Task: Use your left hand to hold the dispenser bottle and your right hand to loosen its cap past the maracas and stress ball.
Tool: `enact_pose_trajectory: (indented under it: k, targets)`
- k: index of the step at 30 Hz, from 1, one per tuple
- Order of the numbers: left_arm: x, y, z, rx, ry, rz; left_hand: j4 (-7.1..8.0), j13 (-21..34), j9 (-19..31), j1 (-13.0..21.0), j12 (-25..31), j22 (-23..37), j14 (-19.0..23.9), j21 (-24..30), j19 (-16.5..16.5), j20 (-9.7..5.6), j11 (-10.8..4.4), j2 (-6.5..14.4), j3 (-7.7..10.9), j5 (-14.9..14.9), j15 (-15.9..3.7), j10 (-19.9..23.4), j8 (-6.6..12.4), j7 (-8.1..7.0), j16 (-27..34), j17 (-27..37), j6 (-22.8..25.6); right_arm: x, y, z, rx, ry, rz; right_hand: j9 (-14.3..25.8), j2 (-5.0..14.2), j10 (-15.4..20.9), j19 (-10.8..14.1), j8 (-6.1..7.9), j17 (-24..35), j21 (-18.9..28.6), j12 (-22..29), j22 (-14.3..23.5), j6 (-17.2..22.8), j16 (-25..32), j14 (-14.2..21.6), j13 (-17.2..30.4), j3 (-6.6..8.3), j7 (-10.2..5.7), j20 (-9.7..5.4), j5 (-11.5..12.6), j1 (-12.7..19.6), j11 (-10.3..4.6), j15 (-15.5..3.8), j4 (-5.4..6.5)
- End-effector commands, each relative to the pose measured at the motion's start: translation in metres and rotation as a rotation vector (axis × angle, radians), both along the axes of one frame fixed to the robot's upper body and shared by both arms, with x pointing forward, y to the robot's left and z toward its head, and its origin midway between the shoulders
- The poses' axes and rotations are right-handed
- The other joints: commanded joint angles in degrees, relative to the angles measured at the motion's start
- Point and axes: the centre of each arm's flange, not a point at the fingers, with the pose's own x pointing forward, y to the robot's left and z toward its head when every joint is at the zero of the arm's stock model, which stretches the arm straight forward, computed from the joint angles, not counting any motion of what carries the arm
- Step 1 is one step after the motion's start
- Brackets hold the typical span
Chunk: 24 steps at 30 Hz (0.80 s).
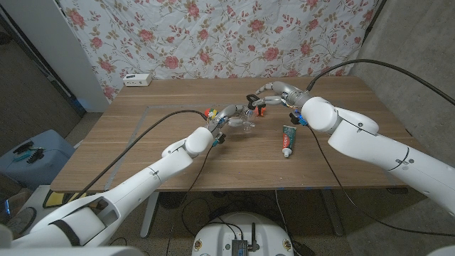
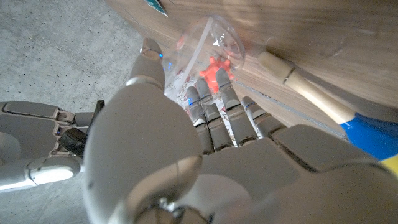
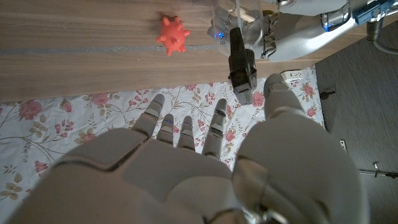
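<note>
Dispenser bottle (image 1: 244, 122), clear w/ black cap (image 3: 241, 62), mid-table toward far edge. Left hand (image 1: 226, 119) wrapped round it, fingers (image 2: 211, 115) on clear body. Right hand (image 1: 274, 94) near cap, fingers (image 3: 186, 127) spread, holding nothing. Maraca (image 2: 311, 93) beside bottle. Red spiky stress ball (image 3: 172, 35) close by.

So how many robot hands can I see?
2. The left hand grips the clear dispenser bottle mid-table; the right hand is close by it, fingers spread, holding nothing.
</note>
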Motion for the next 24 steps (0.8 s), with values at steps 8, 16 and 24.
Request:
enact_pose_trajectory:
  k: [8, 16, 24]
  targets:
    - [-0.0014, -0.0027, -0.0032, -0.004, 0.005, 0.002, 3.55, 7.02, -0.07, -0.62, 1.50, 0.06, 2.50, -0.19, 0.49, -4.10, -2.02, 5.47, 4.30, 0.40, -6.32, 2.78, 0.52, -0.71, 0.12, 0.41, 4.70, -0.0012, -0.0047, -0.0022, -0.006, 0.025, -0.023, 0.30, 0.24, -0.33, 0.61, 1.02, 0.06, 0.62, 0.42, 0.11, 1.90, 0.30, -0.03, 0.27, 1.31, -0.63, -0.25, -0.07, 2.51, -0.21, 0.02, 0.09]
    - [-0.0025, -0.0039, -0.0050, -0.003, 0.005, -0.002, 3.48, 7.14, -0.11, -0.65, 1.52, 0.06, 2.57, -0.17, 0.51, -4.13, -2.13, 5.49, 4.52, 0.44, -6.34, 2.77, 0.71, -0.73, 0.00, 0.47, 4.78, -0.0025, -0.0062, -0.0025, -0.003, 0.037, -0.014, 0.34, 0.63, -0.31, 0.61, 1.56, 0.04, 0.58, 0.45, 0.11, 3.19, 0.29, -0.04, 0.27, 1.90, -1.41, -0.28, -0.09, 3.67, -0.31, -0.01, 0.25]
    - [-0.0024, -0.0046, -0.0053, -0.003, 0.004, -0.006, 3.55, 7.26, -0.13, -0.89, 1.62, 0.06, 2.69, -0.19, 0.48, -4.16, -2.08, 5.53, 4.66, 0.45, -6.36, 2.93, 0.86, -0.78, -0.09, 0.54, 4.76, -0.0015, -0.0061, -0.0012, -0.001, 0.049, 0.007, 0.40, 1.24, -0.32, 0.64, 2.33, 0.02, 0.56, 0.47, 0.12, 5.07, 0.26, -0.10, 0.26, 2.59, -2.07, -0.33, -0.08, 4.95, -0.43, -0.18, 0.44]
